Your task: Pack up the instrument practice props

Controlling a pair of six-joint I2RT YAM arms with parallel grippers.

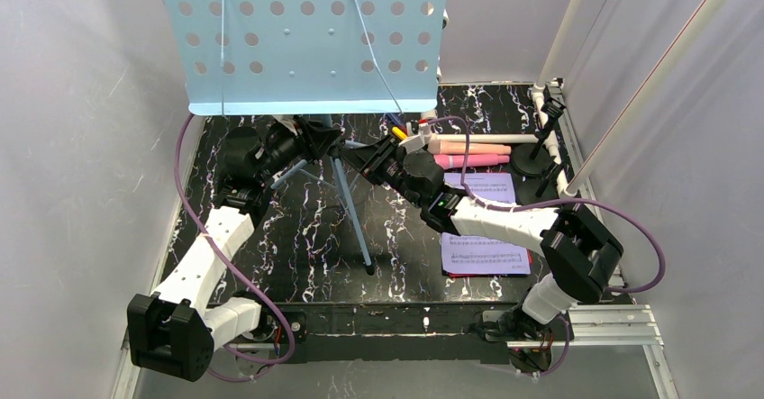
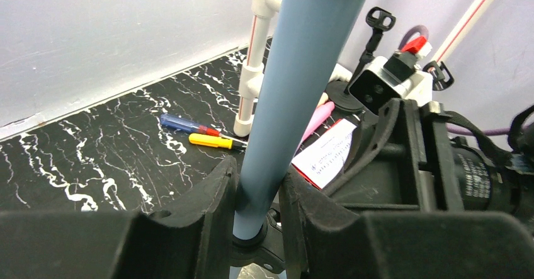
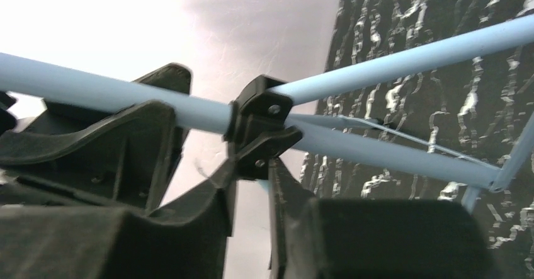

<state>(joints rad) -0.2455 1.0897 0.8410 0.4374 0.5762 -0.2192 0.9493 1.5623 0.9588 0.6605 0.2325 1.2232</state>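
Left wrist: rack pole [image 2: 296, 102] gripped inside left end effector [image 2: 258, 194].

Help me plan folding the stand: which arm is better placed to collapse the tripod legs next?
Right, probably: the right gripper straddles the black leg hub, while the left gripper is clamped on the blue pole, steadying it.

Both arms wear glossy white shells between chunky black joints, the left arm [image 1: 203, 255] and the right arm [image 1: 504, 223] alike. A purple cable [image 1: 178, 178] loops beside each. A small green light [image 1: 442, 205] glows on the right forearm. The gripper fingers [image 2: 208, 206] are matte black.
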